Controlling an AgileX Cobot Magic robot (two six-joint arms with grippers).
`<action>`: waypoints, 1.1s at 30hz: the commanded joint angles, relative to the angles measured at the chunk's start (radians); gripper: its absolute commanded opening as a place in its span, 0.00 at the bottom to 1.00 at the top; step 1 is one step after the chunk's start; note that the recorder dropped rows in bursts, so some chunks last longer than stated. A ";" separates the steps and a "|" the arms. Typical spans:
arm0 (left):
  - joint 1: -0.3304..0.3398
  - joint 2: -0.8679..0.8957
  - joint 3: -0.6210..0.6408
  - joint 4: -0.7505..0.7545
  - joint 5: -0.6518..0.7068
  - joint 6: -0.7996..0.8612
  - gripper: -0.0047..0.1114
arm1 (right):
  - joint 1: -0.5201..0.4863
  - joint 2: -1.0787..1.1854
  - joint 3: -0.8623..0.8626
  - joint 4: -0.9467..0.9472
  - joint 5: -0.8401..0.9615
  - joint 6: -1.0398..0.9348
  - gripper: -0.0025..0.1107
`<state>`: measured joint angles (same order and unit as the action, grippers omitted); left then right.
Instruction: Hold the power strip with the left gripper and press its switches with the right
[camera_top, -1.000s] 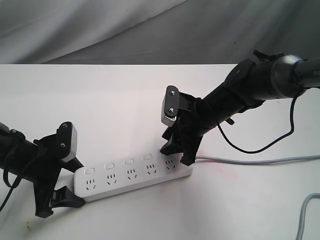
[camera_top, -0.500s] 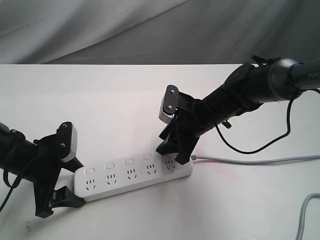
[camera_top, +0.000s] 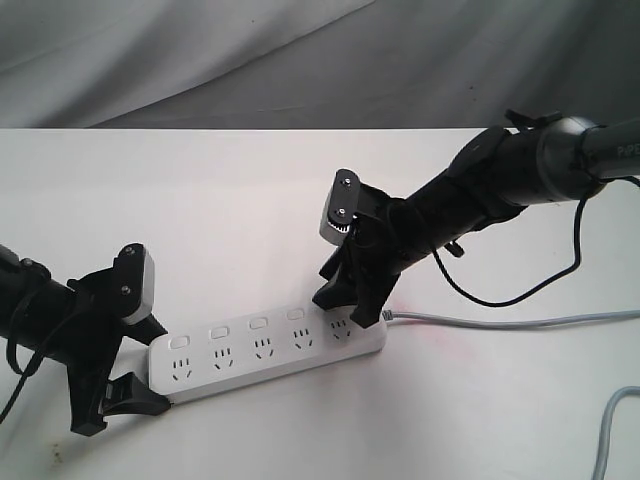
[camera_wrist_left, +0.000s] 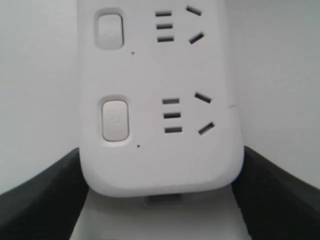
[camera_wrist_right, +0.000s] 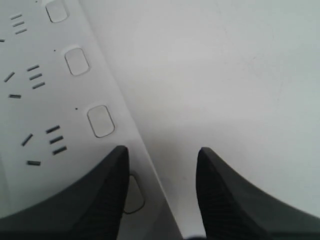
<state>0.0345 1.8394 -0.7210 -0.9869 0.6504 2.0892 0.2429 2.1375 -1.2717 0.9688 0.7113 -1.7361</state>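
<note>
1. Power strip (camera_top: 265, 350) lies toward the near side of the white desk (camera_top: 200, 200). It is a long white bar with rounded ends, its left end nearer than its right. A grey cord (camera_top: 500, 322) leaves the right end and runs off to the right.
2. Small rounded switches (camera_top: 258, 324) sit in a row along the far edge, one beside each socket. Four show in the exterior view; the switch nearest the strip's right end is hidden behind the right end effector.
3. Left end effector (camera_top: 150, 368) comes in low from the left. Its two black fingers (camera_wrist_left: 45, 200) press against the near and far sides of the strip's left end, clamping it.
4. Right end effector (camera_top: 350, 308) hangs from an arm (camera_top: 520, 170) slanting down from the far right, tips pointing down over the strip's right end. Its jaws stand apart and hold nothing. One tip partly covers a switch, the other is over bare desk just past the far edge. I cannot tell whether the tip touches the switch.
</note>
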 joint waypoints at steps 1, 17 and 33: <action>-0.003 -0.001 -0.005 -0.006 0.004 0.003 0.50 | -0.013 0.066 0.019 -0.121 -0.056 -0.013 0.38; -0.003 -0.001 -0.005 -0.006 0.004 0.003 0.50 | -0.009 0.009 0.019 -0.067 -0.045 -0.010 0.38; -0.003 -0.001 -0.005 -0.006 0.004 0.003 0.50 | -0.009 -0.319 0.086 -0.045 -0.073 0.014 0.12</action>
<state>0.0345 1.8394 -0.7210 -0.9869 0.6504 2.0892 0.2371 1.8859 -1.2283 0.9102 0.6554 -1.7251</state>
